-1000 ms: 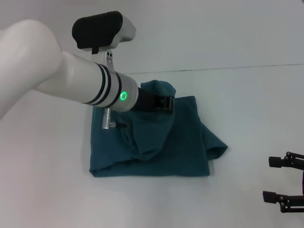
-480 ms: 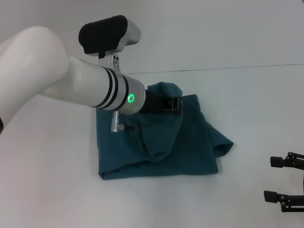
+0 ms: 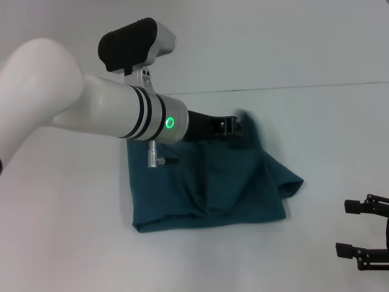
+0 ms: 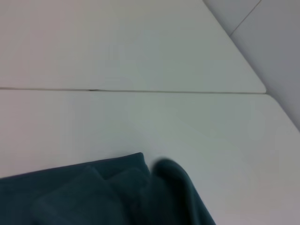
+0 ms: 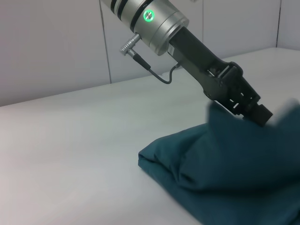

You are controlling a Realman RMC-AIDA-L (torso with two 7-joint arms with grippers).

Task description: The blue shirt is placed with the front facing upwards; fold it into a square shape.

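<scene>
Shifted rightward since before, the left tool (image 3: 238,126) is letting go of the shirt (image 3: 213,188), lying wide across the bench (image 3: 73,243); right tool (image 3: 352,228) open.

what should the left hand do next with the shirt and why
Probably smooth the released fold across and lay it flat: the left hand has just let go of the fabric over the blue shirt, which lies bunched, not square. The right hand waits apart.

You had bright, even overhead light and only soft shadows on the plain white table (image 3: 73,243). The raised edge of the dark teal-blue cotton shirt (image 3: 209,194) smeared with motion blur in all three views.
</scene>
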